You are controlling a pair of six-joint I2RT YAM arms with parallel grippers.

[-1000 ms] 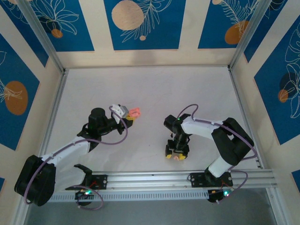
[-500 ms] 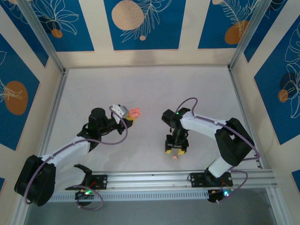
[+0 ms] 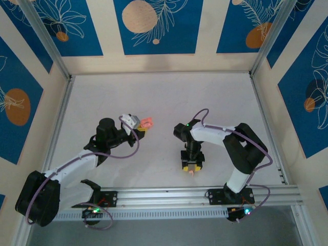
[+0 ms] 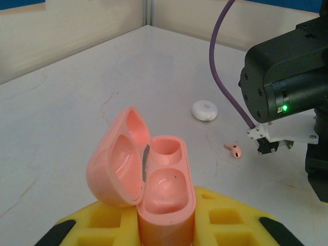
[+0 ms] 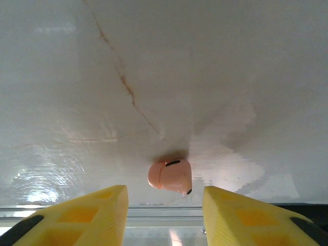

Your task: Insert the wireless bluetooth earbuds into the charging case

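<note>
— Salmon-pink rounded plastic charging case point(image 3: 148, 122): where do we find it from above?

— We find it left of the table's middle, clenched in the left gripper point(image 3: 142, 125) at the tip of the left arm. The right gripper point(image 3: 191, 167) points toward the near rail. A tiny pale-pink earbud point(image 3: 191, 173) lies on the white table point(image 3: 154, 92) right at its yellow tips.

— What do we get from the left wrist?

— We look down on the charging case point(image 4: 164, 195) standing upright between the yellow fingers point(image 4: 225, 220), which grasp its lower body. Its hinged lid point(image 4: 119, 164) is swung open to the left, so both wells face us. Beyond it on the table lies a round white puck point(image 4: 205, 110). A pink earbud point(image 4: 234, 150) lies nearer the right arm's black housing point(image 4: 287, 77), apart from the puck.

— And from the right wrist?

— We see the right gripper point(image 5: 165, 201) released, its jaws standing apart and grasping nothing. The earbud point(image 5: 170, 176) lies on the table just beyond the tips, in line with the gap and touching neither finger. A thin brown line point(image 5: 128, 89) runs across the tabletop behind it.
</note>
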